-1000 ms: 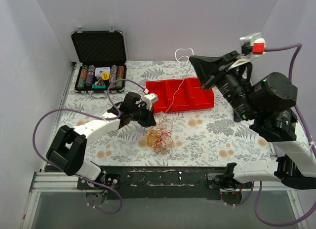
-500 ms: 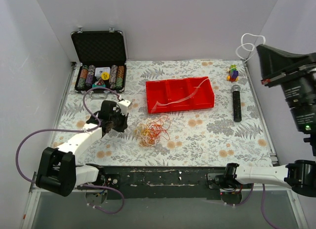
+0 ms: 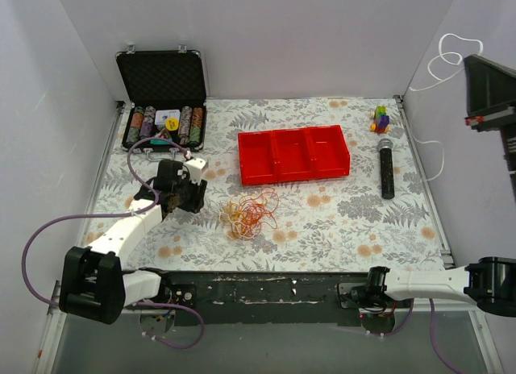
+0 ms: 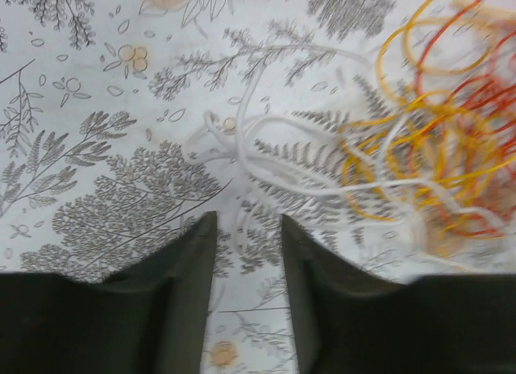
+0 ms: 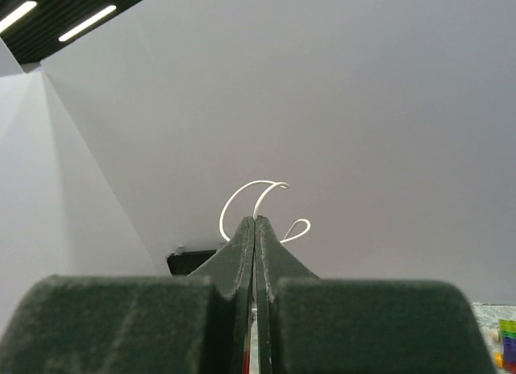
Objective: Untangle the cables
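The cables (image 3: 251, 213) lie in a loose heap of red and orange-yellow loops on the table (image 3: 347, 221), toward its near side and a little left of centre, just in front of the red tray (image 3: 294, 179) but not touching it. In the left wrist view a few pale white strands curl out of the heap's edge across the flowered cloth. One white cable (image 5: 256, 183) is apart from the heap. It is pinched in the right claw (image 5: 255, 222), whose two fingers are pressed flat together on it, with small loops springing out past the tips. In the overhead view that claw is raised high at the far right edge of the picture, and the white cable hangs down from it beyond the table's right side. The left claw (image 4: 246, 222) hovers low over the cloth to the left of the heap. Its fingers are parted by a narrow gap and grip nothing, though a blurred pale strand lies on the cloth near the gap. The tray has three compartments. To its right a black microphone (image 3: 387, 171) lies on the cloth, with a small toy (image 3: 380, 118) of coloured blocks beyond it near the far right corner. At the far left corner stands an open black case (image 3: 161, 76) holding rows of poker chips (image 3: 161, 126).
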Action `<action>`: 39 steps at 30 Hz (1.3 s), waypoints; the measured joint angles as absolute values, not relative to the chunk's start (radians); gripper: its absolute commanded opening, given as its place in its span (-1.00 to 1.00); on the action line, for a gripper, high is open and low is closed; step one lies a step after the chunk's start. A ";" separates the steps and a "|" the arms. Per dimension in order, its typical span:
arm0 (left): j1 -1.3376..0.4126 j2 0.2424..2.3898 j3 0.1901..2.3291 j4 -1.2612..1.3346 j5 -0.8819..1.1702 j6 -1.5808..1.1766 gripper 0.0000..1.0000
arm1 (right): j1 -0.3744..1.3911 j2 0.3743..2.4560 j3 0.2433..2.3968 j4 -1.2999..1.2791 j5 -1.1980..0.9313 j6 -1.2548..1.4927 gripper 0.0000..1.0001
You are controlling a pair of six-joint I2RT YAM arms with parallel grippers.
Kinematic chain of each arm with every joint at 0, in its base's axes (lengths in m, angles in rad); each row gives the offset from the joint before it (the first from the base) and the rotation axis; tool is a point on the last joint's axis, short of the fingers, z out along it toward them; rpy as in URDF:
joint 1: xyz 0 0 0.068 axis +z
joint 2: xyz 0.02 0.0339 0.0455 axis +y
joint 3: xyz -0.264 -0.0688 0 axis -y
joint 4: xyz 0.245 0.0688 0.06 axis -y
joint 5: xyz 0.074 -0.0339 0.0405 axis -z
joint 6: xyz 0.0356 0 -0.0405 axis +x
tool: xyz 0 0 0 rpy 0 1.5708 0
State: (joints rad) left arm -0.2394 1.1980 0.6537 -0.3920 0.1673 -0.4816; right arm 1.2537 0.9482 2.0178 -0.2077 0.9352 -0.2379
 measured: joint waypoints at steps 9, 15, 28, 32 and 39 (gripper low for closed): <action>-0.239 1.161 0.855 -0.504 0.370 -0.525 0.61 | 1.271 1.162 1.995 -0.152 0.939 -0.319 -0.97; -0.239 1.146 0.930 -0.551 0.413 -0.564 0.81 | 1.254 1.319 1.985 -0.125 0.902 -0.344 -0.97; -0.129 1.160 0.970 -0.543 0.334 -0.592 0.96 | 0.871 1.536 1.973 -0.218 0.551 -0.056 -0.97; -0.105 1.167 0.982 -0.538 0.320 -0.604 0.97 | 0.829 1.568 1.957 -0.216 0.470 0.001 -0.97; -0.094 1.175 0.983 -0.507 0.322 -0.625 0.96 | 0.789 1.600 1.947 -0.226 0.403 0.054 -0.97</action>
State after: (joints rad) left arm -0.0937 1.1748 0.9833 -0.5072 0.3218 -0.6250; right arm 0.7887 1.6005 1.9472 -0.2264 0.4034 0.0536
